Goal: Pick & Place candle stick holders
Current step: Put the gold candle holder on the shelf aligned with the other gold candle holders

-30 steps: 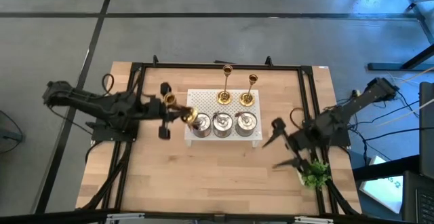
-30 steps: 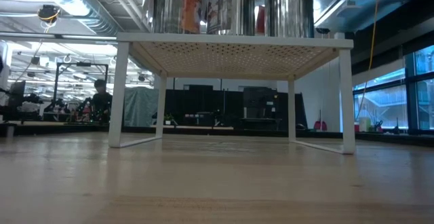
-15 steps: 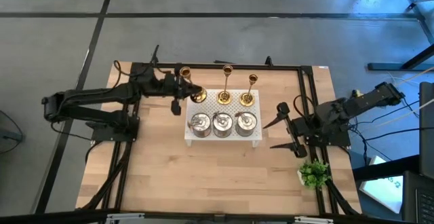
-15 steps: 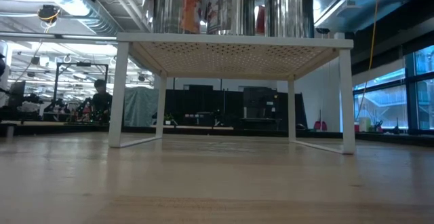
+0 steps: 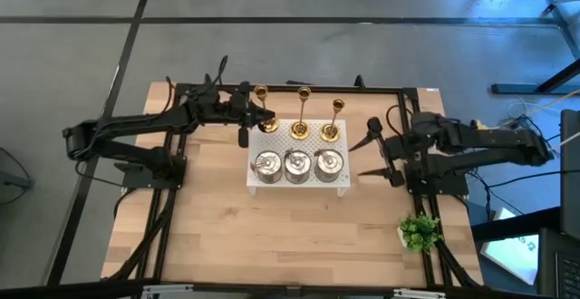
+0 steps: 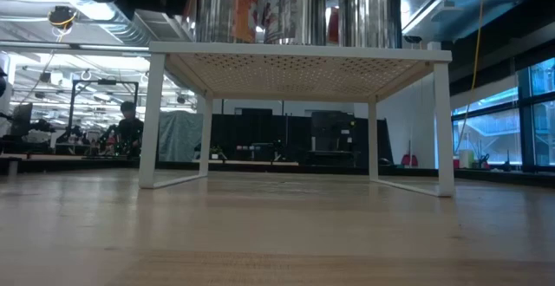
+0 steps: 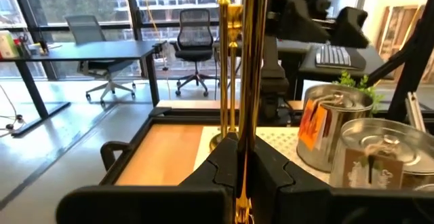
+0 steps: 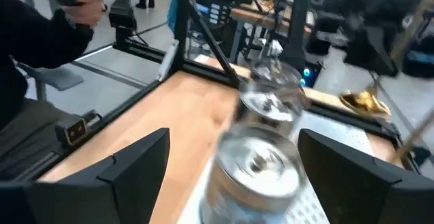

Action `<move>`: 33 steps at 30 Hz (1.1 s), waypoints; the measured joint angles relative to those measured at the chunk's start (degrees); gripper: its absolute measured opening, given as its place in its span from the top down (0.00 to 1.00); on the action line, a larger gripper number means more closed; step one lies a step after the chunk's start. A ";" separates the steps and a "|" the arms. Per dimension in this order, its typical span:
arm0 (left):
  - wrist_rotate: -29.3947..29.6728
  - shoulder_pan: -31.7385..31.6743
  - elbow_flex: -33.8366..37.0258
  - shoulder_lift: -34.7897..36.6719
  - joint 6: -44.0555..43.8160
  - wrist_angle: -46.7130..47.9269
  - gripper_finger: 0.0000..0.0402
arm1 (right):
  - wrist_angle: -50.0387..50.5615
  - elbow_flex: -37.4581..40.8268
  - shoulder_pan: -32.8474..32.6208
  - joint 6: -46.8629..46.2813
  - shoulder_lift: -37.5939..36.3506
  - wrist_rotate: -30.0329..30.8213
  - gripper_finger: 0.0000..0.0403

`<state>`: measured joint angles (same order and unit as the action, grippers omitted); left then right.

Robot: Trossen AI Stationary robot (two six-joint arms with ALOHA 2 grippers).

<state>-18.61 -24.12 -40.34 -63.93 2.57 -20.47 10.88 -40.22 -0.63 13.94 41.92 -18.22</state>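
Above the table [image 5: 272, 236], we see the left gripper [image 5: 256, 118] with its fingers [image 7: 271, 173] pinching a gold candlestick [image 5: 262, 109] upright at the far left corner of the white stand [image 5: 299, 185]. Two more gold candlesticks [image 5: 300, 118] [image 5: 333, 120] stand along the stand's far edge, and three silver holders [image 5: 268, 164] [image 5: 297, 163] [image 5: 327, 163] line its near edge. We find the right gripper [image 5: 373, 152] just to the right of the stand, its fingers [image 8: 135, 166] spread and holding nothing, a green plant [image 5: 420, 232] near the table's right edge.
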 joint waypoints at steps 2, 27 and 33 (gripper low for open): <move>-0.01 -0.10 0.00 -0.80 0.15 -0.56 0.98 | 0.11 1.11 2.84 -0.70 -0.11 -1.37 0.19; -4.42 -3.57 2.50 -4.99 -0.83 -2.47 0.98 | -2.91 5.65 11.14 -4.56 -3.53 -4.97 0.19; -7.08 -3.56 5.95 -4.97 -1.89 -9.01 0.98 | -1.93 5.65 11.09 -4.53 -3.53 -4.96 0.19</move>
<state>-25.69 -27.68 -34.38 -68.90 0.68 -29.48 8.95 -34.57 10.46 9.41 38.39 -23.18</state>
